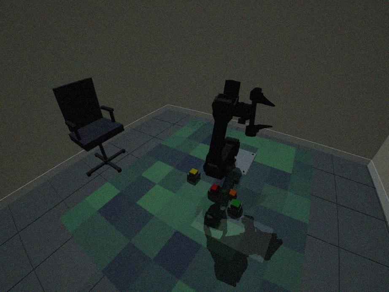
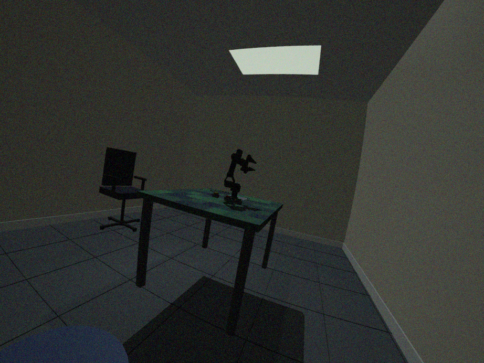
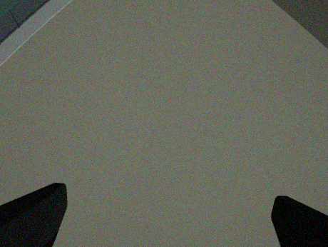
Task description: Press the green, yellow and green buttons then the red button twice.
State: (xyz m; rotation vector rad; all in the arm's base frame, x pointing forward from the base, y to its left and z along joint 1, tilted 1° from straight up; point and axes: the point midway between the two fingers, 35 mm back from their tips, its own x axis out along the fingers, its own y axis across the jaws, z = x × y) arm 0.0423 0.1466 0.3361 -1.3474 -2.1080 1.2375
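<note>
My gripper [image 1: 273, 115] [image 2: 255, 166] [image 3: 172, 201] is open and empty, raised high above the table and pointing off to the right in the top view. The green button [image 1: 236, 203] stands in a dark housing near the arm's base. The red button [image 1: 214, 187] is left of the arm's lower part, and the yellow button [image 1: 193, 171] is farther left and back. All three are far below the gripper, which touches none of them. No button shows in the wrist view.
An orange block or button top [image 1: 232, 192] is between the red and green buttons, close to the arm. A pale plate [image 1: 248, 157] lies behind the arm on the patchwork table top [image 1: 157, 201] [image 2: 183, 201]. An office chair [image 1: 94, 131] [image 2: 119, 168] stands beyond the table.
</note>
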